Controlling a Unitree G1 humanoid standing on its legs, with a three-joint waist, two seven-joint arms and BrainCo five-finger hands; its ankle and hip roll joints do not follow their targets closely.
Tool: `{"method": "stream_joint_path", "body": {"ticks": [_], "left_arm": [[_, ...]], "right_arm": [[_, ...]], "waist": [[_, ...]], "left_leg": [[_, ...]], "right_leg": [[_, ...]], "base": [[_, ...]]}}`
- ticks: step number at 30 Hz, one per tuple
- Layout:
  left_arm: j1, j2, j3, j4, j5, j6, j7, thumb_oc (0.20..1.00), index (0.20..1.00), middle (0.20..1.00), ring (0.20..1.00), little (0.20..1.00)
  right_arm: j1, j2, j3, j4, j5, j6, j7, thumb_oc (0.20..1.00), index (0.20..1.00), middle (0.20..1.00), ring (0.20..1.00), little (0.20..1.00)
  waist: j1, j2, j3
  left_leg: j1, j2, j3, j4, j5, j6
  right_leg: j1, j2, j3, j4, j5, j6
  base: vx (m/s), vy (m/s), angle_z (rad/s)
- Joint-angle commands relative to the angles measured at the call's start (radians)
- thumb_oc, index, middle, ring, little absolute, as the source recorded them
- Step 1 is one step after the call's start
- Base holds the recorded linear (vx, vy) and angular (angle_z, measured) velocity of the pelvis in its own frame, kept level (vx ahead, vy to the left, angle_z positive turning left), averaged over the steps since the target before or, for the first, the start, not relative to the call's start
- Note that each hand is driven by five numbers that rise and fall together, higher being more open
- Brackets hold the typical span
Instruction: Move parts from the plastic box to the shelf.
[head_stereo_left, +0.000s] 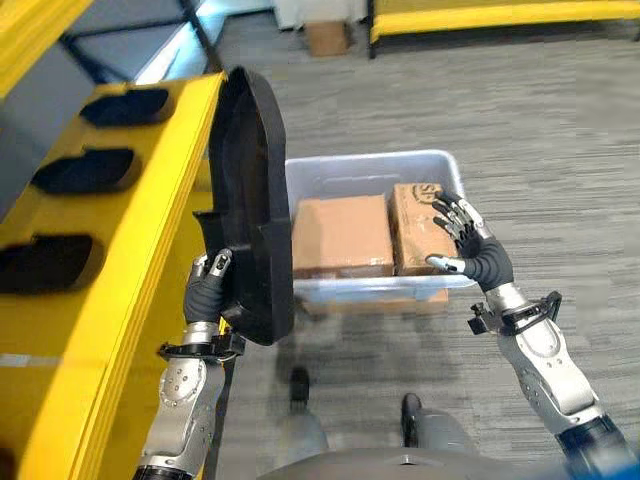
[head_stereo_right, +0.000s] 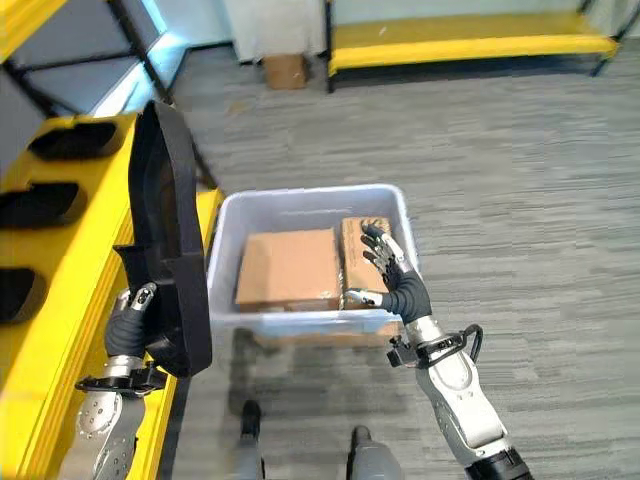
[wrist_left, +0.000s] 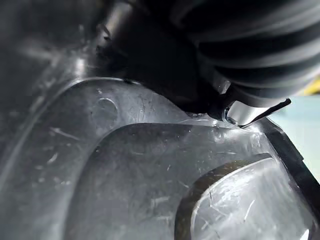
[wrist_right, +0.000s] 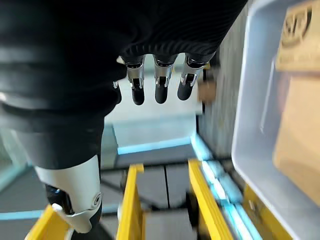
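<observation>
Black moulded part (head_stereo_left: 250, 200), large and curved, is being held upright in the air just beside the yellow shelf (head_stereo_left: 130, 260), between the shelf and the plastic box (head_stereo_left: 370, 170). The left hand (head_stereo_left: 208, 285) is gripping the part near its lower end, with the fingers curled round the edge; most of them are lying hidden behind the part, and only a silver knuckle is peeking out. In the left wrist view the part's glossy, scratched inner surface (wrist_left: 150, 175) is sitting very close to the camera, so its overall outline is hard to make out there.

On the far side of the plastic box from the shelf, the right hand (head_stereo_left: 468, 245) is hovering over the box's rim with its fingers (wrist_right: 160, 85) straight and spread, grasping nothing. The thumb is reaching toward the box's near corner; whether it is touching the rim cannot be told.

Inside the translucent box two brown cardboard boxes are lying side by side: a wider one (head_stereo_left: 342, 235) nearer the shelf and a narrower one (head_stereo_left: 415, 225) partly covered by the right hand. A strip of more cardboard is showing beneath the plastic box.

Dark oval shapes (head_stereo_left: 90, 170) are resting in a row on the shelf's top, cut off at the edge of the view. The grey carpet floor (head_stereo_left: 520, 120) is stretching beyond the box.
</observation>
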Motion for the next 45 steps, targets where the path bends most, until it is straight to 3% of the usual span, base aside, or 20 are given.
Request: {"method": "stream_joint_path", "body": {"ticks": [1,2,4,6,7,8,9,11,16,23,28,32,36,37,38,39,41,42,43,45], "left_arm": [[-0.126,0.017,0.053,-0.055,-0.034,-0.076,-0.005,0.200,0.200,0.200,0.200,0.200],[-0.135,0.020,0.034,-0.070,-0.055,-0.074,-0.023,0.200,0.200,0.200,0.200,0.200],[-0.134,0.018,0.030,-0.077,-0.057,-0.072,-0.026,0.200,0.200,0.200,0.200,0.200],[-0.150,0.016,0.014,-0.089,-0.065,-0.063,-0.042,0.200,0.200,0.200,0.200,0.200],[-0.154,0.016,0.013,-0.092,-0.060,-0.060,-0.043,0.200,0.200,0.200,0.200,0.200],[-0.160,0.019,0.004,-0.097,-0.057,-0.054,-0.050,0.200,0.200,0.200,0.200,0.200],[-0.144,0.016,0.009,-0.108,-0.050,-0.051,-0.055,0.200,0.200,0.200,0.200,0.200],[-0.138,0.021,0.013,-0.111,-0.048,-0.049,-0.061,0.200,0.200,0.200,0.200,0.200],[-0.107,0.043,0.048,-0.130,-0.032,-0.048,-0.055,0.200,0.200,0.200,0.200,0.200],[-0.092,0.043,0.070,-0.133,-0.008,-0.037,-0.042,0.200,0.200,0.200,0.200,0.200],[-0.093,0.047,0.079,-0.131,0.010,-0.030,-0.033,0.200,0.200,0.200,0.200,0.200],[-0.088,0.054,0.083,-0.136,0.002,-0.033,-0.038,0.200,0.200,0.200,0.200,0.200],[-0.088,0.069,0.083,-0.145,-0.001,-0.031,-0.048,0.200,0.200,0.200,0.200,0.200],[-0.102,0.078,0.067,-0.134,0.018,-0.036,-0.039,0.200,0.200,0.200,0.200,0.200],[-0.110,0.082,0.062,-0.125,0.015,-0.039,-0.036,0.200,0.200,0.200,0.200,0.200],[-0.113,0.081,0.056,-0.113,0.010,-0.041,-0.039,0.200,0.200,0.200,0.200,0.200],[-0.112,0.080,0.050,-0.106,0.020,-0.036,-0.047,0.200,0.200,0.200,0.200,0.200],[-0.114,0.078,0.042,-0.096,0.020,-0.031,-0.054,0.200,0.200,0.200,0.200,0.200],[-0.122,0.072,0.030,-0.083,0.018,-0.035,-0.056,0.200,0.200,0.200,0.200,0.200],[-0.131,0.066,0.025,-0.072,0.011,-0.043,-0.053,0.200,0.200,0.200,0.200,0.200]], "right_arm": [[-0.008,-0.061,-0.028,-0.027,-0.056,-0.083,-0.046,1.000,1.000,1.000,1.000,1.000],[-0.004,-0.063,-0.025,-0.022,-0.054,-0.078,-0.043,1.000,1.000,1.000,1.000,1.000],[0.003,-0.061,-0.026,-0.023,-0.051,-0.077,-0.040,1.000,1.000,1.000,1.000,1.000],[0.011,-0.048,-0.027,-0.023,-0.033,-0.074,-0.030,1.000,1.000,1.000,1.000,1.000],[0.017,-0.044,-0.032,-0.025,-0.028,-0.072,-0.028,1.000,1.000,1.000,1.000,1.000],[0.022,-0.030,-0.035,-0.031,-0.014,-0.066,-0.025,1.000,1.000,1.000,1.000,1.000],[0.035,-0.031,-0.050,-0.039,-0.015,-0.070,-0.029,1.000,1.000,1.000,1.000,1.000],[0.041,-0.023,-0.053,-0.037,-0.022,-0.064,-0.030,1.000,1.000,1.000,1.000,1.000],[0.057,-0.011,-0.040,-0.030,-0.032,-0.042,-0.011,1.000,1.000,1.000,1.000,1.000],[0.048,-0.001,-0.015,-0.007,-0.057,-0.019,-0.006,1.000,1.000,1.000,1.000,1.000],[0.027,0.007,0.001,0.007,-0.064,-0.011,-0.008,1.000,1.000,1.000,1.000,1.000],[0.022,0.025,0.012,0.018,-0.071,-0.007,-0.010,1.000,1.000,1.000,1.000,1.000],[0.039,0.050,0.018,0.037,-0.074,0.004,-0.009,1.000,1.000,1.000,1.000,1.000],[0.042,0.057,0.025,0.041,-0.071,0.006,-0.009,1.000,1.000,1.000,1.000,1.000],[0.039,0.053,0.024,0.042,-0.067,0.005,-0.010,1.000,1.000,1.000,1.000,1.000],[0.042,0.047,0.026,0.037,-0.060,0.006,-0.001,1.000,1.000,1.000,1.000,1.000],[0.058,0.035,0.025,0.025,-0.043,0.003,0.019,1.000,1.000,1.000,1.000,1.000],[0.073,0.025,0.025,0.020,-0.027,0.002,0.034,1.000,1.000,1.000,1.000,1.000],[0.077,0.022,0.032,0.023,-0.014,-0.005,0.042,1.000,1.000,1.000,1.000,1.000],[0.078,0.015,0.038,0.024,-0.003,-0.008,0.051,1.000,1.000,1.000,1.000,1.000]], "waist": [[-0.053,0.003,-0.042],[-0.063,-0.013,-0.039],[-0.074,-0.020,-0.041],[-0.098,-0.032,-0.062],[-0.106,-0.031,-0.066],[-0.121,-0.022,-0.082],[-0.125,-0.016,-0.088],[-0.117,-0.016,-0.089],[-0.073,-0.045,-0.076],[-0.022,-0.076,-0.076],[0.006,-0.102,-0.071],[0.026,-0.115,-0.067],[0.023,-0.099,-0.071],[-0.009,-0.097,-0.058],[-0.032,-0.092,-0.050],[-0.053,-0.082,-0.043],[-0.081,-0.081,-0.038],[-0.110,-0.097,-0.041],[-0.129,-0.113,-0.052],[-0.133,-0.129,-0.062]], "left_leg": [[0.090,0.129,0.150,0.021,0.177,-0.209],[0.119,0.104,0.142,0.113,0.106,-0.198],[0.132,0.093,0.139,0.139,0.067,-0.195],[0.217,0.075,0.142,0.240,-0.015,-0.181],[0.247,0.060,0.129,0.246,-0.045,-0.176],[0.306,-0.008,0.106,0.183,-0.142,-0.157],[0.313,-0.005,0.146,0.131,-0.181,-0.157],[0.321,-0.024,0.171,0.101,-0.232,-0.146],[0.280,-0.097,0.148,0.093,-0.268,-0.113],[0.238,-0.176,0.074,0.065,-0.275,-0.084],[0.196,-0.227,0.026,0.107,-0.300,-0.059],[0.164,-0.284,-0.005,0.151,-0.326,-0.034],[0.197,-0.316,-0.023,0.108,-0.318,0.002],[0.213,-0.330,-0.048,0.064,-0.272,0.018],[0.217,-0.326,-0.064,0.052,-0.256,0.021],[0.231,-0.319,-0.071,0.038,-0.243,0.025],[0.256,-0.320,-0.087,0.012,-0.225,0.029],[0.263,-0.337,-0.111,-0.010,-0.209,0.031],[0.260,-0.356,-0.136,-0.021,-0.197,0.031],[0.252,-0.371,-0.141,-0.023,-0.197,0.027]], "right_leg": [[0.103,-0.088,-0.023,-0.068,0.058,0.127],[0.105,-0.115,-0.057,-0.110,0.098,0.122],[0.114,-0.127,-0.086,-0.132,0.111,0.121],[0.118,-0.148,-0.162,-0.158,0.133,0.105],[0.120,-0.154,-0.186,-0.155,0.136,0.108],[0.112,-0.183,-0.238,-0.140,0.161,0.129],[0.128,-0.200,-0.235,-0.130,0.159,0.156],[0.132,-0.230,-0.248,-0.117,0.172,0.171],[0.169,-0.314,-0.302,-0.149,0.250,0.224],[0.223,-0.373,-0.391,-0.200,0.318,0.273],[0.238,-0.412,-0.414,-0.208,0.367,0.302],[0.250,-0.455,-0.414,-0.214,0.428,0.322],[0.209,-0.485,-0.322,-0.122,0.447,0.317],[0.145,-0.442,-0.183,-0.111,0.467,0.279],[0.102,-0.375,-0.076,-0.107,0.439,0.256],[0.059,-0.273,0.009,-0.076,0.370,0.228],[0.012,-0.123,0.102,-0.041,0.282,0.192],[-0.001,0.005,0.161,-0.054,0.235,0.171],[0.011,0.083,0.218,-0.100,0.217,0.149],[0.045,0.114,0.264,-0.193,0.227,0.136]], "base": [[-0.32,-0.175,2.39],[-0.35,-0.150,2.60],[-0.19,-0.059,1.63],[-0.15,-0.044,0.85],[-0.08,0.095,1.31],[0.06,0.216,1.61],[0.12,0.285,1.80],[0.10,0.239,1.24],[0.02,0.195,0.58],[0.02,0.110,0.43],[0.00,0.107,0.36],[0.00,0.179,0.50],[0.05,0.251,0.38],[-0.01,0.254,0.23],[-0.04,0.230,0.37],[0.02,0.165,0.60],[0.08,0.143,0.31],[0.11,0.077,0.03],[0.10,0.017,0.22],[0.05,-0.039,0.65]]}}
